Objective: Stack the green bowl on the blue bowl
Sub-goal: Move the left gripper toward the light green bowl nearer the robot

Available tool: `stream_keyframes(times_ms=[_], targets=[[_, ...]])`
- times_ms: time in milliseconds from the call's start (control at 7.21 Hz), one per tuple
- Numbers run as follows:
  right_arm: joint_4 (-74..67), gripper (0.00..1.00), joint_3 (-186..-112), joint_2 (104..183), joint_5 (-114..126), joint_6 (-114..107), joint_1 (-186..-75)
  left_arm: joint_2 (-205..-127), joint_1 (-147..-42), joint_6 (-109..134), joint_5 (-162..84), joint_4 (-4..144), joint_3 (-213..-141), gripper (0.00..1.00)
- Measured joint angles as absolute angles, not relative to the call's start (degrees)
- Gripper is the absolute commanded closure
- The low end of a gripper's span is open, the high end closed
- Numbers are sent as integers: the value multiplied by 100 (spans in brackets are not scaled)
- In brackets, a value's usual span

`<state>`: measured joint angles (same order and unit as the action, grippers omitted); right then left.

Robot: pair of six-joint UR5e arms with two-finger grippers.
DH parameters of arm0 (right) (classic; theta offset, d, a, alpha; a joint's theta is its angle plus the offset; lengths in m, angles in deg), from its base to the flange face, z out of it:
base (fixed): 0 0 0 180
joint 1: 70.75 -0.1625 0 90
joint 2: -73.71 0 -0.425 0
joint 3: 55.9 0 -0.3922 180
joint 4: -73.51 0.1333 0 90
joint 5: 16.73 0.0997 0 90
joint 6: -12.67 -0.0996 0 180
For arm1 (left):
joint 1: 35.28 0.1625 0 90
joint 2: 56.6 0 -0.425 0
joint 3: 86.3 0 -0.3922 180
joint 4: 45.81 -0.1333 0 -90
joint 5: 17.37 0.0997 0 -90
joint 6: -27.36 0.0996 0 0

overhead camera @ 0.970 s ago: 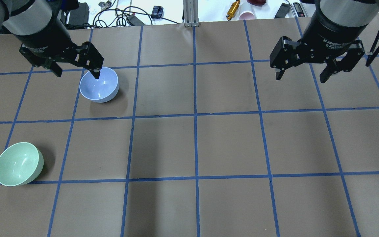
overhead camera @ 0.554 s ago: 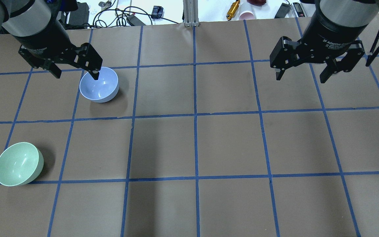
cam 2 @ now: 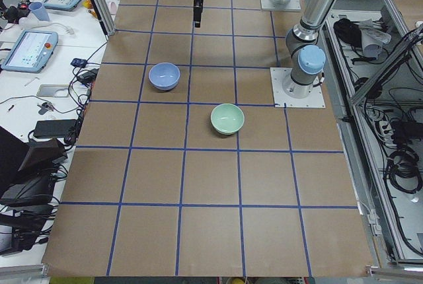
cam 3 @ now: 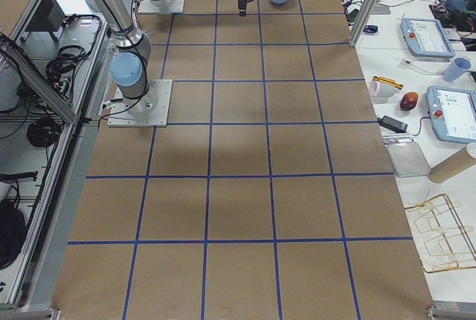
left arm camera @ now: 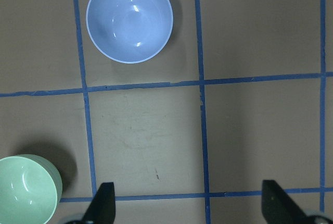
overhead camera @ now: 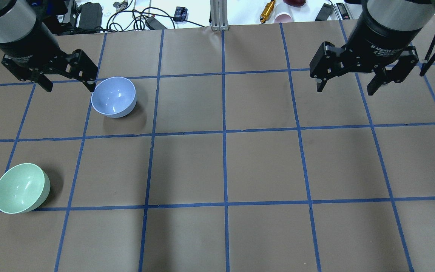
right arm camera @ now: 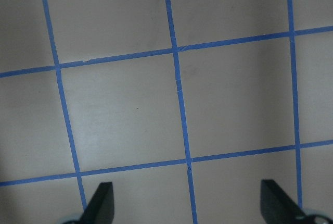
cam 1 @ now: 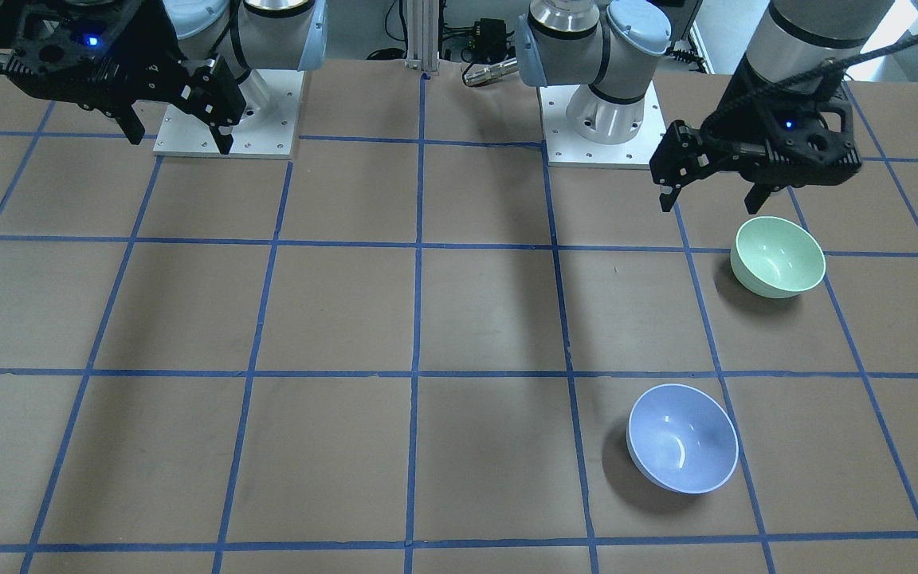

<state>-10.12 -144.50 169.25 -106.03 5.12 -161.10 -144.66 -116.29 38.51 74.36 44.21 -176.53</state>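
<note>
The left gripper (overhead camera: 69, 87) has its fingers (left arm camera: 104, 209) spread wide with only bare paper between them. It hangs above the table's left half, touching neither bowl. The right gripper (overhead camera: 344, 90) is just as wide and just as empty, high over the table's right half.

The green bowl (overhead camera: 21, 187) sits upright in the left half on the robot's side. The blue bowl (overhead camera: 113, 97) stands well apart from it, further toward the far edge. Nothing is stacked or gripped yet, so I judge the task barely begun — grasping, carrying and setting down all remain.

The table (overhead camera: 263, 166) is covered in brown paper, squared off with blue tape (overhead camera: 224, 113). Past its far edge is a white bench (overhead camera: 240, 11) strewn with cables (overhead camera: 134, 17).
</note>
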Motion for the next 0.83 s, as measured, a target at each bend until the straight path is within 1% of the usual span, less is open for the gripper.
stream_keyframes(times_ms=[139, 416, 832], targets=[[-1012, 0, -14450, 16924, -10603, 512, -16110, -14471, -11264, 4266, 7440, 4425, -17760, 0], [-1014, 0, -14451, 16925, -10603, 512, -16110, -14487, -10546, 4993, 7429, 4408, -17948, 6], [-1010, 0, -14452, 16924, -10603, 512, -16110, -14572, -9348, 6415, 7369, 4279, -18282, 6]])
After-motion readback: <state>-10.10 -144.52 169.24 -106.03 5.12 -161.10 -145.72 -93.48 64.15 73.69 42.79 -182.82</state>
